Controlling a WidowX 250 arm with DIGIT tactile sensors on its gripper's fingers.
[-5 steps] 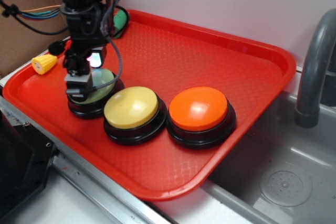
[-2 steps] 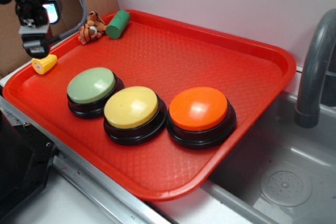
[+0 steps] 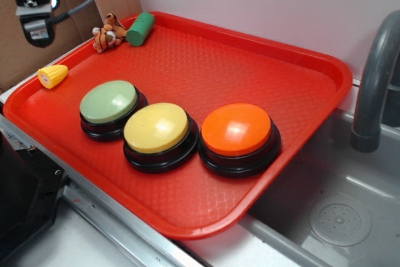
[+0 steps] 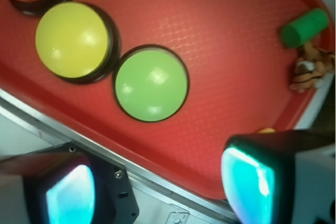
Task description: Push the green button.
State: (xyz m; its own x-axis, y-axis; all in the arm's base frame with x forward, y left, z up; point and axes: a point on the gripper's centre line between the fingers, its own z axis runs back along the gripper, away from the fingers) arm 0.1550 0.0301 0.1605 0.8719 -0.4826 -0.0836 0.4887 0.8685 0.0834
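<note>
Red tray [image 3: 300, 73] carries the green button [image 3: 108, 102]; the pincer [image 3: 35, 26], open and empty, is well clear of the yellow button [image 3: 156, 127] alongside.

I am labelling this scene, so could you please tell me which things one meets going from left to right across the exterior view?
Tool → toy corn → green button → yellow button → orange button → grey faucet. The toy tiger and small green cylinder overlap this order, so I left them out.

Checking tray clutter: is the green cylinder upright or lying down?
Lying down. The green cylinder rests on its side in the tray's far corner, beside the toy tiger.
</note>
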